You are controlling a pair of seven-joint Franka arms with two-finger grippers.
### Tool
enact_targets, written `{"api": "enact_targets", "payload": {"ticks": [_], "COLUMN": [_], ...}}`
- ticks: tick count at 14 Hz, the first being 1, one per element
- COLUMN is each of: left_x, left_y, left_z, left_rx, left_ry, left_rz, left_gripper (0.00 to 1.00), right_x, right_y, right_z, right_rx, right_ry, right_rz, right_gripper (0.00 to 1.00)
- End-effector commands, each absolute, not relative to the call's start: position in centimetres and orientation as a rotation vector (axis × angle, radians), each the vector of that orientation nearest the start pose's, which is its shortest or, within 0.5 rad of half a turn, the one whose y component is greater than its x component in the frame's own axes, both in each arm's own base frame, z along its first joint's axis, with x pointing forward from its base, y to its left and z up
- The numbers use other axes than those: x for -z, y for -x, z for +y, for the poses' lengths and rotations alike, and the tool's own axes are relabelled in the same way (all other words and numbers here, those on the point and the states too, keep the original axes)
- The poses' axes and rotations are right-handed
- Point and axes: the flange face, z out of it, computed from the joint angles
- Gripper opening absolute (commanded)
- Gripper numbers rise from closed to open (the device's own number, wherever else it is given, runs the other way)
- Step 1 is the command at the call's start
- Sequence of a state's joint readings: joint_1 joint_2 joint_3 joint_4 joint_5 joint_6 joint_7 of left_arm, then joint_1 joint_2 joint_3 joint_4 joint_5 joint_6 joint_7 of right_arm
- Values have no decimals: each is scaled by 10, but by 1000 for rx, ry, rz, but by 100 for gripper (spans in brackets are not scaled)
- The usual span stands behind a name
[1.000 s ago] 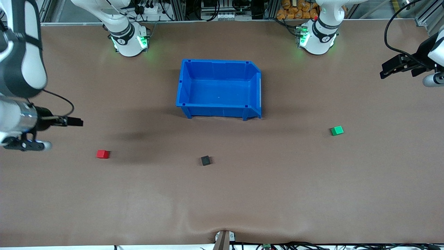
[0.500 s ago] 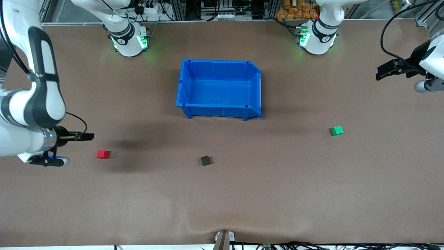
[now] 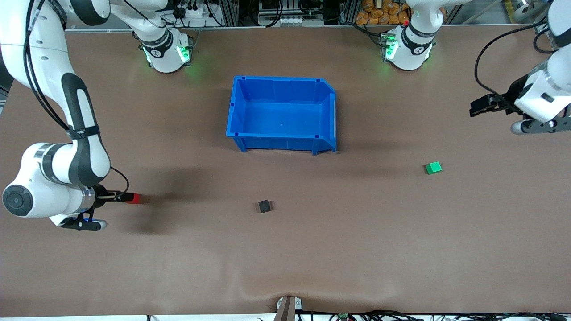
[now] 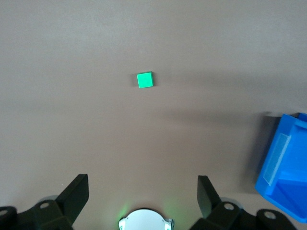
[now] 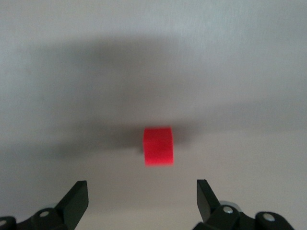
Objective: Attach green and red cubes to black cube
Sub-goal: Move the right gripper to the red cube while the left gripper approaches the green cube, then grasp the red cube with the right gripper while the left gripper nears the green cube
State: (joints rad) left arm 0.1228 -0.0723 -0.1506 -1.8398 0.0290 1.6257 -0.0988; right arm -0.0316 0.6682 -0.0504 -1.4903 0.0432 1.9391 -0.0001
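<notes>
Right gripper (image 3: 127, 196) low over the red cube (image 3: 133, 199) at the right arm's end of the table, fingers (image 5: 72, 201) spread wide with nothing between them, the cube sitting on the brown table (image 3: 285, 249) just ahead of the tips. Left gripper (image 3: 479, 107) up over the left arm's end of the table, fingers (image 4: 74, 194) wide apart and empty, green cube (image 3: 433, 167) on the table well apart from it. Black cube (image 3: 264, 206) between the two coloured cubes, nearer the front camera than the blue bin (image 3: 281, 140), touching neither
</notes>
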Motion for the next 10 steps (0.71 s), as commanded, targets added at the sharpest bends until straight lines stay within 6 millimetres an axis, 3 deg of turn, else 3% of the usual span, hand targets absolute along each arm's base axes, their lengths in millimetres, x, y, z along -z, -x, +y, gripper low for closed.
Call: {"api": "enact_targets", "payload": {"ticks": [1,5,8,10], "left_x": [-524,-484,-442,-420], "left_y": [-514,-512,-512,-515], "left_z": [-7,-8,-4,-3], "left_rx": [-227,-217,-269,-296], "left_ry": [3090,3090,3088,3090], "left_rz": [-192,-215,-227,-228], "left_gripper": [100,100,100,100], "right_x": [-237,-206,-190,-190], "right_y": [-672,-651,-642,-638], "right_z": [-51,-62,-63,-63], "right_rx": [-323,-267,-194,-142], "right_ry": [3118,3121,3132,3138], "right_rz": [75,29,29,32], "right_gripper": [100,100,100,100]}}
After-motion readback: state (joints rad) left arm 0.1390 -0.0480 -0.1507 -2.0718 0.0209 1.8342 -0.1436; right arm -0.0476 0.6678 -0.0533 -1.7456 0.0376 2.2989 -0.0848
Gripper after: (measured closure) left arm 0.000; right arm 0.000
